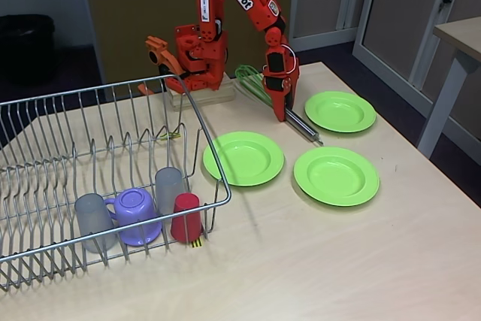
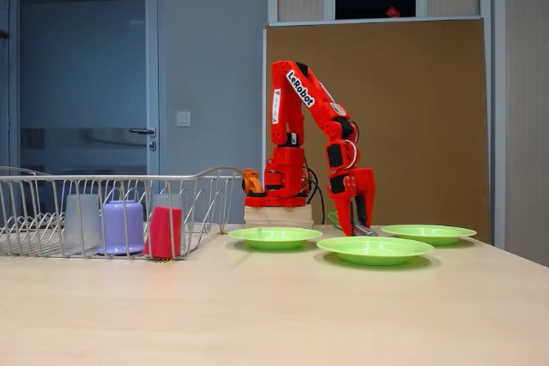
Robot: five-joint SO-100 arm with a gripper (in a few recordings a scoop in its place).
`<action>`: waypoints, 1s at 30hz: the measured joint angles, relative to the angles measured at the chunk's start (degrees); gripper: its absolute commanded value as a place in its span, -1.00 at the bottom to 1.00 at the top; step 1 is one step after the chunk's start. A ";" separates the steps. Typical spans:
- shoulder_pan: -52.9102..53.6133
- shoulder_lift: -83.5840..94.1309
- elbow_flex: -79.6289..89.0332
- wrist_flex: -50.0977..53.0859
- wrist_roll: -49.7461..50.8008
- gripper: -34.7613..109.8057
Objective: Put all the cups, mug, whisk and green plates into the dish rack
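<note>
The silver dish rack (image 1: 213,157) (image 2: 211,174) stands at the left. Upside down in its front corner are two grey cups (image 1: 94,220) (image 1: 168,186), the red cup (image 1: 186,216) (image 2: 165,231) and the purple mug (image 1: 137,215) (image 2: 123,226). Three green plates (image 1: 243,158) (image 1: 336,176) (image 1: 340,110) lie flat on the table. The whisk (image 1: 252,83) lies behind them, its silver handle (image 1: 304,131) running between the plates. My gripper (image 1: 282,114) (image 2: 360,227) points straight down onto the handle, nearly closed, one finger on each side. The whisk rests on the table.
The arm's base (image 1: 197,73) sits on a wooden block at the table's back edge. A second table (image 1: 458,43) stands off to the right. Bare tabletop spreads in front of the plates and the rack.
</note>
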 measured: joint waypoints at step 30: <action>11.87 5.62 -29.97 34.45 -22.59 -0.52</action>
